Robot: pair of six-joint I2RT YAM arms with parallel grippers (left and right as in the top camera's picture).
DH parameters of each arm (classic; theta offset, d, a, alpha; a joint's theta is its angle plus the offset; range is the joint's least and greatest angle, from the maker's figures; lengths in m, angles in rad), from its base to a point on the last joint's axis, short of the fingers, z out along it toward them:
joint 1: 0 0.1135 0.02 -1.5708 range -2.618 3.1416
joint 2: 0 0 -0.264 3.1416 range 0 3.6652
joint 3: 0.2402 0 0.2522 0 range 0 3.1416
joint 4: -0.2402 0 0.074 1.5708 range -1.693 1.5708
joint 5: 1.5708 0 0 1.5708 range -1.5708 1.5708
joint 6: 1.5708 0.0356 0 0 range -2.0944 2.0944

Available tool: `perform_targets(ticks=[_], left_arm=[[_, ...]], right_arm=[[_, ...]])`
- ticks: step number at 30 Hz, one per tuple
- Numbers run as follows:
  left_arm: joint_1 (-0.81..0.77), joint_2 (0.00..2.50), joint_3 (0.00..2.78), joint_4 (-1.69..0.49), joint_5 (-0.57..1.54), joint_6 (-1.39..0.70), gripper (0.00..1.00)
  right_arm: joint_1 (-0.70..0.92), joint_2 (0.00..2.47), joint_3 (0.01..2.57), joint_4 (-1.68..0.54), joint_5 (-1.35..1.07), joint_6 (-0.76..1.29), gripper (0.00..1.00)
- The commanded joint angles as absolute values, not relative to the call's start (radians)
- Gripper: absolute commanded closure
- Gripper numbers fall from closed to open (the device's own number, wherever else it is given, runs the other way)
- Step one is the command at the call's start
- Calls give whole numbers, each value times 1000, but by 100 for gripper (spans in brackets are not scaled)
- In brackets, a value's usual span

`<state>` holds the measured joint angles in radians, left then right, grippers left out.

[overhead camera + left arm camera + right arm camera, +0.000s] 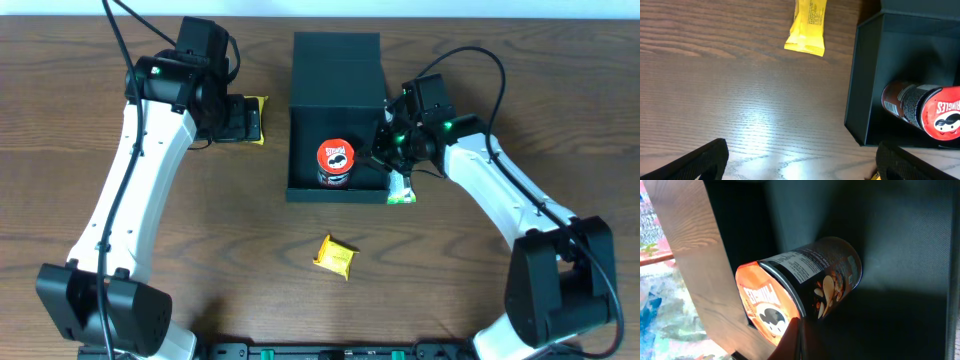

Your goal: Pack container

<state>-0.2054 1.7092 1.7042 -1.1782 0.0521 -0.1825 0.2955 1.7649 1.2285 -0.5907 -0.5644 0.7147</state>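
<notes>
Inside, the can [336, 163] stands near the container's [300, 195] front wall, rear floor open.

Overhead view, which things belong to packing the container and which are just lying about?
In the job:
container
Pringles can, inside it

Lying about on the table, possibly next to pack:
yellow packet, in front of the container
second yellow packet, to its left
green-white packet, at its right front corner

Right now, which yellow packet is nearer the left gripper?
The yellow packet left of the container, beside the left gripper; the other yellow packet lies in front.
</notes>
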Motion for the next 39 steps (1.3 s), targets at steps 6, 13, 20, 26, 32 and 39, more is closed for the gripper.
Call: perform_targets(ticks=[6,13,20,26,32,39], left_arm=[[-204,1713,1716,-1177,72,-184,5],[-204,1713,1716,-1177,72,-184,5],[-204,1713,1716,-1174,72,-184,4],[-204,1713,1716,-1174,72,-184,5],[-204,1713,1716,-1174,72,-184,4],[-204,1713,1716,-1174,72,-184,5]], right_arm=[[315,1760,1245,-552,-594,730,99],[315,1760,1245,-542,-618,733,98],[332,1760,1245,-546,-588,733,99],[351,1760,1245,-539,-550,736,98],[355,1760,1245,-563,-503,724,98],[356,1761,1245,-565,-488,719,99]])
